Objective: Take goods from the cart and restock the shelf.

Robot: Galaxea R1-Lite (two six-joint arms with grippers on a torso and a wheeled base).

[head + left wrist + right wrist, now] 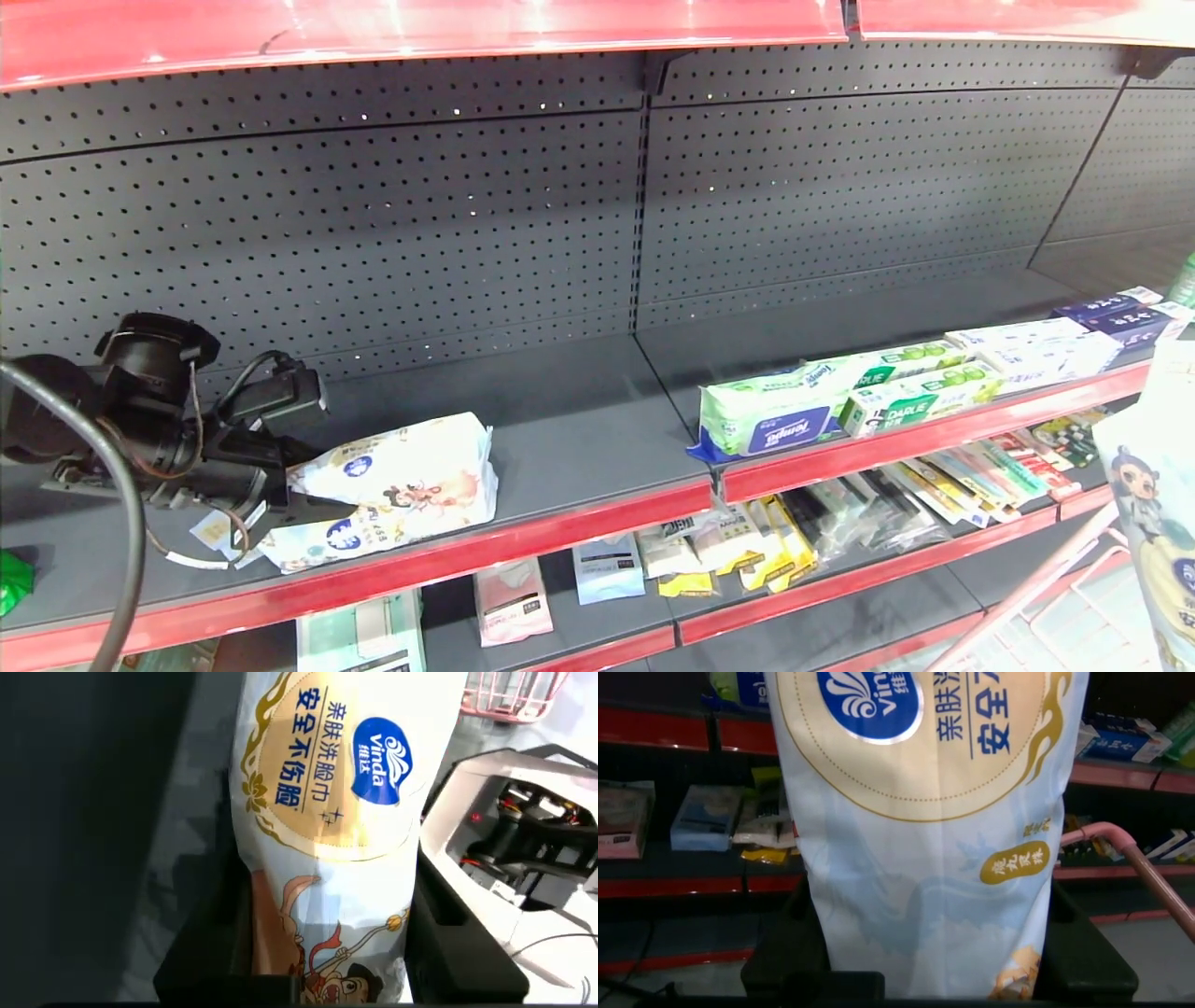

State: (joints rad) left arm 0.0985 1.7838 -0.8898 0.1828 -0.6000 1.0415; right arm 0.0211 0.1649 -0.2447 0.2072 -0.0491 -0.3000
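White plastic wrap bearing a blue oval badge, a gold ring and a cartoon figure sits in the left gripper (327,966), whose black fingers (201,952) press on both sides of the tissue pack (401,485). The pack lies on its side at the front left of the grey shelf (579,439), just behind the red lip. The right gripper (934,975) clamps a second pack (924,840) upright off the shelf's right end, near the pink cart (1046,579).
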